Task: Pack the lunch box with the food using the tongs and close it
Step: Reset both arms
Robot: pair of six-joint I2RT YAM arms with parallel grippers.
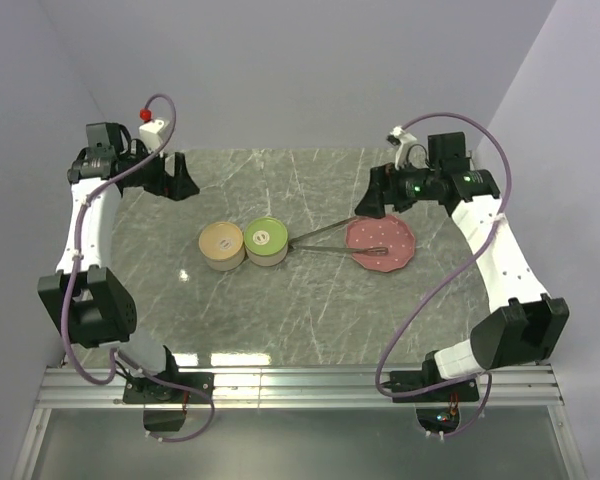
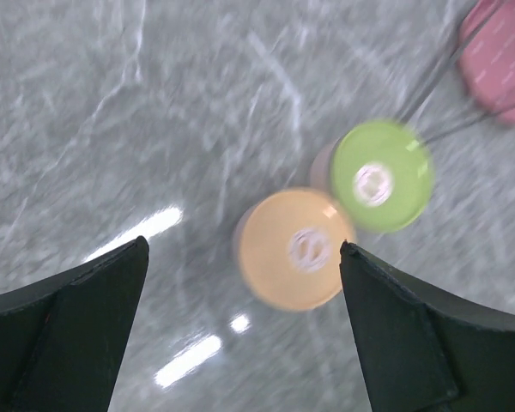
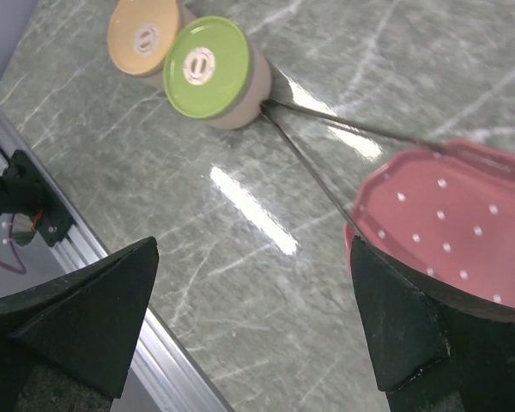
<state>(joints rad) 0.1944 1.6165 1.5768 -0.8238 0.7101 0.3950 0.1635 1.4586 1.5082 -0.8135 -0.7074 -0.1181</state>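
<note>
The lunch box stands mid-table as two round tubs side by side, both lidded: one orange-lidded (image 1: 221, 243) (image 2: 293, 248) (image 3: 143, 36), one green-lidded (image 1: 266, 240) (image 2: 381, 175) (image 3: 208, 67). The silver tongs (image 1: 320, 234) (image 3: 310, 165) lie flat. Their joined end touches the green tub and their tips rest on the pink dotted plate (image 1: 392, 238) (image 3: 446, 223) (image 2: 502, 60). There is no food on the plate. My left gripper (image 1: 175, 178) (image 2: 243, 243) is open and empty at the back left. Just behind the plate, my right gripper (image 1: 372, 200) (image 3: 253, 242) is open and empty too.
An aluminium rail (image 1: 300, 380) (image 3: 94, 249) runs along the table's near edge, by the arm bases. Pale walls close in the back and both sides. Purple cables loop off both arms.
</note>
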